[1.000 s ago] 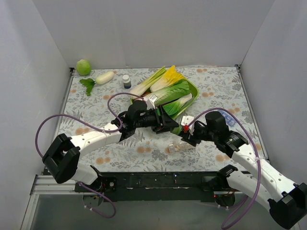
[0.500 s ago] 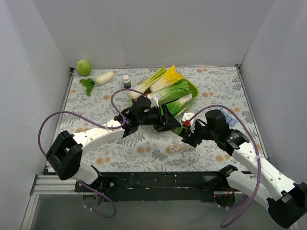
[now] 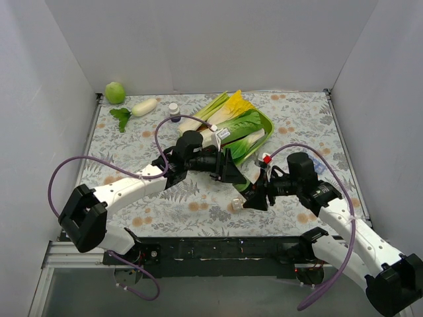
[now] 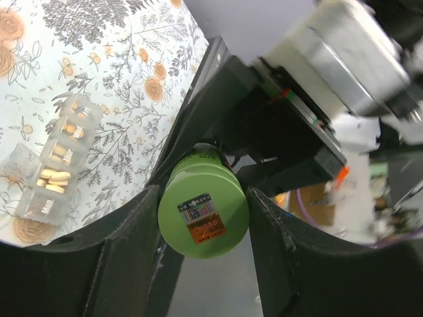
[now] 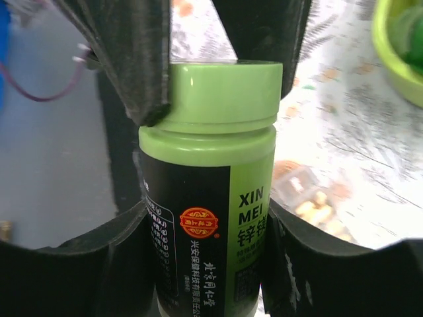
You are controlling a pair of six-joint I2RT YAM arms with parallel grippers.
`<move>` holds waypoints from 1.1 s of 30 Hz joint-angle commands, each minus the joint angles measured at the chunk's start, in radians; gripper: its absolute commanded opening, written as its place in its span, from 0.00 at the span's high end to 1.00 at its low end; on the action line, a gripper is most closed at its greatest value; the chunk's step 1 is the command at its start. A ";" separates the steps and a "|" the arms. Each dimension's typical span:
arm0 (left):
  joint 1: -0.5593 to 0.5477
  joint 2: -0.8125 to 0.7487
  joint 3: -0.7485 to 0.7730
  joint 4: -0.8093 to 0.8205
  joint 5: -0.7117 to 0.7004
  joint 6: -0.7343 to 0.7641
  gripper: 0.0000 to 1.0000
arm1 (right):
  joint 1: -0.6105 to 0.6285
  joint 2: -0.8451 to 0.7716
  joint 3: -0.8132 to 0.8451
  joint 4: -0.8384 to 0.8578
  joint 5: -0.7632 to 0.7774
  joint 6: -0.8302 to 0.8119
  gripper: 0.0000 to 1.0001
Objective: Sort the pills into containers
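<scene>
Near the pill organizer (image 4: pixel 56 165), right fingers (image 5: pixel 119 264) clamp the green bottle (image 5: pixel 208 211), left fingers (image 4: pixel 125 251) its cap (image 5: pixel 225 92); a jerky twist could spill the contents wide.

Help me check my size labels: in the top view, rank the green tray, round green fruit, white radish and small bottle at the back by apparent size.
1. green tray, clearly largest.
2. round green fruit and white radish: too alike to rank.
3. small bottle, smallest.
</scene>
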 commanded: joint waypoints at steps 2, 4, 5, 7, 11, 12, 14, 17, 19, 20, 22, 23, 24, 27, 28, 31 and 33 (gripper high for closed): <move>-0.040 -0.063 0.020 -0.125 0.203 0.328 0.89 | -0.016 -0.025 -0.074 0.622 -0.309 0.361 0.99; -0.031 -0.069 0.021 -0.152 0.206 0.358 0.83 | -0.028 -0.026 -0.120 0.733 -0.329 0.520 0.99; -0.016 -0.069 0.020 -0.155 0.203 0.356 0.78 | -0.030 -0.025 -0.128 0.778 -0.337 0.553 0.99; 0.000 -0.082 0.029 -0.146 0.144 0.337 0.47 | -0.031 -0.021 -0.128 0.798 -0.334 0.565 0.99; 0.032 -0.132 0.032 -0.097 0.040 0.277 0.17 | -0.031 -0.023 -0.110 0.695 -0.320 0.460 0.99; 0.035 -0.144 0.035 -0.063 0.038 0.269 0.14 | -0.031 -0.023 -0.108 0.656 -0.320 0.443 0.99; 0.047 -0.172 0.046 -0.049 0.016 0.244 0.04 | -0.031 -0.026 -0.099 0.608 -0.299 0.378 0.99; 0.069 -0.216 0.057 -0.043 0.024 0.229 0.02 | -0.031 -0.032 -0.093 0.533 -0.286 0.295 0.99; 0.081 -0.246 0.052 -0.046 0.024 0.229 0.02 | -0.033 -0.040 -0.087 0.496 -0.280 0.247 0.99; 0.092 -0.276 0.052 -0.070 0.015 0.244 0.02 | -0.031 -0.043 -0.084 0.465 -0.269 0.202 0.99; 0.099 -0.313 0.046 -0.084 -0.034 0.255 0.02 | -0.031 -0.046 -0.071 0.424 -0.250 0.150 0.99; 0.103 -0.328 0.031 -0.115 -0.056 0.254 0.02 | -0.031 -0.043 -0.062 0.360 -0.228 0.068 0.99; 0.104 -0.364 0.023 -0.118 -0.105 0.241 0.02 | -0.031 -0.044 -0.044 0.324 -0.216 0.032 0.99; 0.106 -0.381 0.001 -0.118 -0.163 0.163 0.02 | -0.031 -0.048 -0.003 0.228 -0.138 -0.117 0.99; 0.106 -0.364 0.009 -0.133 -0.191 0.145 0.02 | -0.031 -0.046 0.005 0.209 -0.116 -0.142 0.99; 0.100 -0.294 0.052 -0.203 -0.226 0.056 0.02 | -0.031 -0.040 0.031 0.174 -0.059 -0.221 0.99; 0.063 -0.269 0.070 -0.207 -0.264 0.028 0.02 | -0.030 -0.034 0.039 0.164 -0.038 -0.241 0.99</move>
